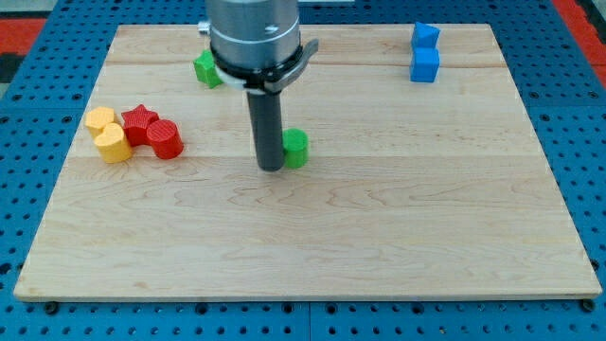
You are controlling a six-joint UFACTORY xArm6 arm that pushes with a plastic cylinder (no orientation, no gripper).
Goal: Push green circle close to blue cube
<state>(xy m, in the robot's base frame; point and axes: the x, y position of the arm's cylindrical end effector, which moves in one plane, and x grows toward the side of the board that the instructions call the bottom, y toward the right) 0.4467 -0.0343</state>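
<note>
Altogether eight blocks sit on the wooden board [379, 237]: two green, two blue, two yellow-orange, two red, with one star among the reds. My tip [271, 168] stands near the board's middle, touching the green circle [297, 149] on its left side; there are no jaws, only the rod. The blue cube [424, 65] lies near the top right corner, just below another blue block [425, 36]. A second green block [206, 68] sits by the top edge. The red star [140, 119], red cylinder [165, 140], yellow heart [113, 144] and yellow block [99, 119] cluster by the left edge. Bare wood lies between circle and cube. A blue pegboard [578, 142] surrounds the board.
</note>
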